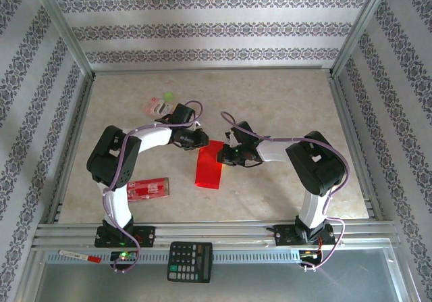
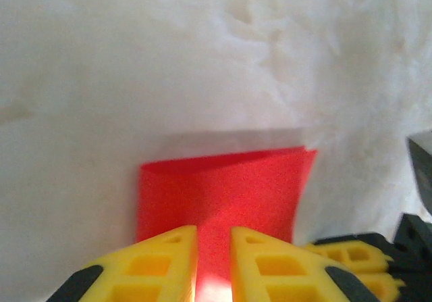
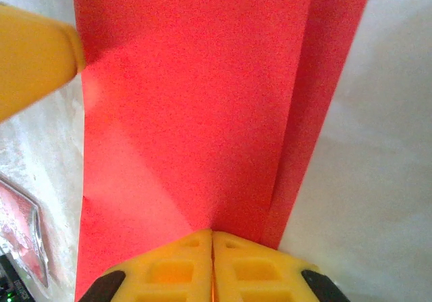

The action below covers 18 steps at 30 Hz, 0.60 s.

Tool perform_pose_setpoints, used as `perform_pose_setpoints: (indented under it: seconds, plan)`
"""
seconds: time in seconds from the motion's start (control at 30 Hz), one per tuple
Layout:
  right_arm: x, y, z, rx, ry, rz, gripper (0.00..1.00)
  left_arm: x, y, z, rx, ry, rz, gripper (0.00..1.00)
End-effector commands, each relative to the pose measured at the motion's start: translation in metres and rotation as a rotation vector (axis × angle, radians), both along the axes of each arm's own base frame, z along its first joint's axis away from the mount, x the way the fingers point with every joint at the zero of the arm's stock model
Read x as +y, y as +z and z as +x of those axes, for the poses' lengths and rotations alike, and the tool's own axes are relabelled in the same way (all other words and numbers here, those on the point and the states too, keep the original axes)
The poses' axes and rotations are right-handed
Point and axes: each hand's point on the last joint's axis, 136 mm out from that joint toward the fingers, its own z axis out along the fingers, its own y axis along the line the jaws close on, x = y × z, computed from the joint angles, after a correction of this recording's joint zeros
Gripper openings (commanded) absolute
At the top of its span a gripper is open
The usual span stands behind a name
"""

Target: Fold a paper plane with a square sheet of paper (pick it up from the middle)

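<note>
The square sheet of paper point(image 1: 209, 170) is plain bright red and lies folded over on itself mid-table, a lower layer peeking out along one side point(image 3: 324, 92). My right gripper point(image 1: 227, 155) point(image 3: 212, 233) is shut, its yellow tips pinching the folded sheet's edge, from which a shallow crease fans out. My left gripper point(image 1: 200, 140) point(image 2: 214, 231) sits at the sheet's far end, jaws a narrow gap apart, with red paper point(image 2: 223, 187) showing through the gap and beyond. One left finger point(image 3: 34, 59) touches the sheet's edge in the right wrist view.
A red printed packet point(image 1: 147, 189) lies left of the sheet. Pink and green small items point(image 1: 160, 104) sit behind the left arm. A calculator point(image 1: 190, 261) and a pen point(image 1: 79, 255) rest on the near rail. Patterned walls and metal posts enclose the table.
</note>
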Motion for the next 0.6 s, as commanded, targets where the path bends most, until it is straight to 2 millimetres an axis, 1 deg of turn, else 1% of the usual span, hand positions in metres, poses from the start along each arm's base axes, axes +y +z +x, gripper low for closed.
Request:
perform_pose_setpoints:
  seconds: [0.0,0.03,0.1,0.27,0.33,0.4,0.47,0.57]
  plan:
    - [-0.058,-0.073,-0.044,0.17,-0.035,-0.306,0.08,0.012,-0.017,0.01,0.016,0.03,0.01,0.2]
    - [-0.059,-0.074,-0.044,0.171,-0.035,-0.307,0.08,0.014,-0.019,0.011,0.023,0.036,0.011,0.19]
    - [-0.059,-0.074,-0.044,0.171,-0.036,-0.306,0.08,0.012,-0.013,0.011,0.013,0.028,-0.002,0.2]
    - [-0.058,-0.073,-0.044,0.168,-0.036,-0.304,0.08,0.004,0.022,0.019,-0.059,0.021,-0.069,0.22]
    - [-0.058,-0.073,-0.043,0.169,-0.035,-0.304,0.08,-0.001,0.03,0.02,-0.068,0.017,-0.107,0.23]
    - [-0.057,-0.072,-0.042,0.166,-0.035,-0.301,0.08,-0.004,0.025,0.02,-0.058,0.017,-0.121,0.24]
    - [-0.056,-0.072,-0.042,0.167,-0.034,-0.299,0.08,-0.002,0.012,0.02,-0.035,0.02,-0.099,0.24]
    - [-0.056,-0.072,-0.041,0.166,-0.033,-0.299,0.08,0.007,-0.012,0.021,0.01,0.043,-0.05,0.24]
